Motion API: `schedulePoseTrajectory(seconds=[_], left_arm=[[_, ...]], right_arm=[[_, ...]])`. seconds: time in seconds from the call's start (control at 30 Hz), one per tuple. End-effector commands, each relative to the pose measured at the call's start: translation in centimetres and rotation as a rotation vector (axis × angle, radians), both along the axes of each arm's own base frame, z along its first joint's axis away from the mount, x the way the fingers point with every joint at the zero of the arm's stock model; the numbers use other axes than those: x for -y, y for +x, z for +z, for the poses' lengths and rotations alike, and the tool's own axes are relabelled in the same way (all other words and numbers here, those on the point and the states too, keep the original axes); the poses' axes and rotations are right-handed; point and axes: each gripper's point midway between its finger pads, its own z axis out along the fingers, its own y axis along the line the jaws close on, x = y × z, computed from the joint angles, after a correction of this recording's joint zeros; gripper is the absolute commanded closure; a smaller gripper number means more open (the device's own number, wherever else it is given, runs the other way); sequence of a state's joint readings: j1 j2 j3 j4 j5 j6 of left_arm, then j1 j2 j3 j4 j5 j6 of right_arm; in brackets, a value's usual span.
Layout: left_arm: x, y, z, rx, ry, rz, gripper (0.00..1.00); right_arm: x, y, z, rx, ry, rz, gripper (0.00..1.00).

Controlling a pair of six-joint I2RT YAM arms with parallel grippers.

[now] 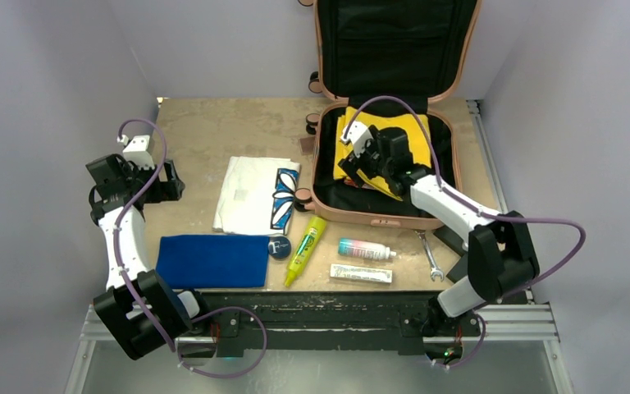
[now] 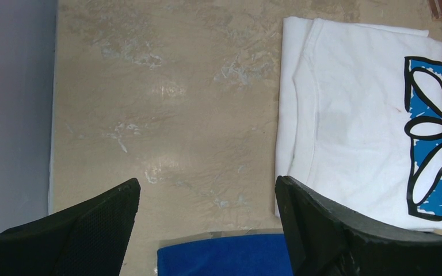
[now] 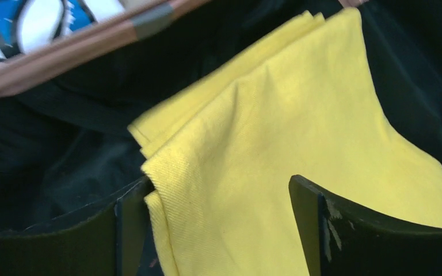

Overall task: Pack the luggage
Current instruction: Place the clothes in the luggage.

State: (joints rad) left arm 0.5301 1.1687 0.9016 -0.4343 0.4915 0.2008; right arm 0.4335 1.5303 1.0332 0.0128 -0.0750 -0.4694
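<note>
Top view, clock directions taken from the tabletop (image 2: pixel 178 115) centre.

- The luggage (image 1: pixel 353 215) is laid open at 1–2 o'clock, with the lid stood upright against the back wall and the black lining exposed.
- A folded yellow cloth (image 3: pixel 299 115) is seen inside the lower shell.
- The right end effector (image 3: pixel 218 195) is placed inside the shell over that cloth. Its fingers are spread wide, the cloth lies between them, and no clamp is seen.
- The left end effector (image 2: pixel 207 195) is held at 9 o'clock with fingers spread and nothing between them, over bare tabletop.

Around:
- A white shirt (image 1: pixel 250 193) with a blue-black print is laid at centre, its right edge just beside a luggage wheel (image 1: pixel 302 197).
- A blue cloth (image 1: pixel 213 261) is at 7 o'clock, near the shirt's near edge.
- A round badge (image 1: pixel 280 247) is just beside the blue cloth's right end.
- A yellow-green marker (image 1: pixel 306 249), a small bottle (image 1: pixel 365 249) and a white tube (image 1: pixel 362 273) are at 5–6 o'clock.
- A wrench (image 1: pixel 429 254) is at 4 o'clock, near the right arm.

In the way: the raised front rim of the luggage is set between the small items and the shell interior. The middle of the yellow cloth is covered by the right arm.
</note>
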Motion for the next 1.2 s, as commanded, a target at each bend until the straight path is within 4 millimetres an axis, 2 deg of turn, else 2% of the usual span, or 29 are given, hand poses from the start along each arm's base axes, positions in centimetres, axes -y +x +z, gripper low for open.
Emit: schedulePoseTrajectory(seconds=[0.0,0.1,0.17,0.2,0.27,0.37,0.43,0.53,0.6,0.63,0.67,0.77,0.8,0.9,1.0,1.1,1.17], left_arm=[[-0.1,0.6,1.7,0.048,0.014,-0.021,0.13],[-0.1,0.7,1.7,0.050,0.012,-0.022,0.13],[-0.1,0.8,1.8,0.052,0.010,-0.022,0.12],[-0.1,0.8,1.8,0.054,0.008,-0.022,0.12],[-0.1,0.8,1.8,0.054,0.007,-0.023,0.12],[-0.1,0.9,1.8,0.054,0.003,-0.025,0.12],[-0.1,0.9,1.9,0.056,0.002,-0.024,0.12],[0.0,0.9,1.9,0.057,0.002,-0.025,0.12],[0.0,0.9,1.9,0.057,0.001,-0.025,0.12],[-0.1,0.9,1.9,0.056,0.003,-0.023,0.12],[-0.1,0.9,1.8,0.055,0.003,-0.022,0.12],[-0.1,0.9,1.7,0.053,0.002,-0.023,0.12],[-0.1,0.9,1.7,0.052,0.003,-0.023,0.12],[-0.2,1.0,1.5,0.048,0.002,-0.023,0.12],[-0.2,1.1,1.5,0.049,0.002,-0.026,0.12],[-0.2,1.2,1.5,0.050,0.001,-0.028,0.12],[-0.2,1.1,1.5,0.052,0.006,-0.031,0.12]], right_arm=[[-2.1,-0.4,7.5,0.073,0.165,0.112,0.09],[-1.2,-0.3,10.7,0.093,0.243,0.147,0.10],[-0.4,0.3,12.0,0.102,0.285,0.144,0.13],[0.0,0.8,12.0,0.104,0.294,0.132,0.16],[0.8,2.7,11.2,0.105,0.282,0.058,0.27],[1.8,5.7,7.7,0.054,0.226,-0.046,0.55],[2.0,7.3,4.8,0.013,0.194,-0.084,0.68],[2.0,9.4,0.8,-0.050,0.140,-0.119,0.71],[1.3,10.1,-2.3,-0.145,0.131,-0.122,0.73],[0.9,10.2,-4.7,-0.211,0.116,-0.119,0.75],[0.5,10.2,-6.0,-0.250,0.105,-0.118,0.76],[-0.4,9.8,-7.5,-0.291,0.095,-0.102,0.75],[-0.6,9.6,-7.4,-0.284,0.101,-0.094,0.74],[-1.2,8.9,-5.0,-0.264,0.146,-0.061,0.73],[-0.4,9.3,-0.2,-0.164,0.190,-0.086,0.71],[1.9,10.0,4.7,-0.035,0.216,-0.165,0.69],[4.0,10.5,6.4,0.007,0.216,-0.229,0.69]])
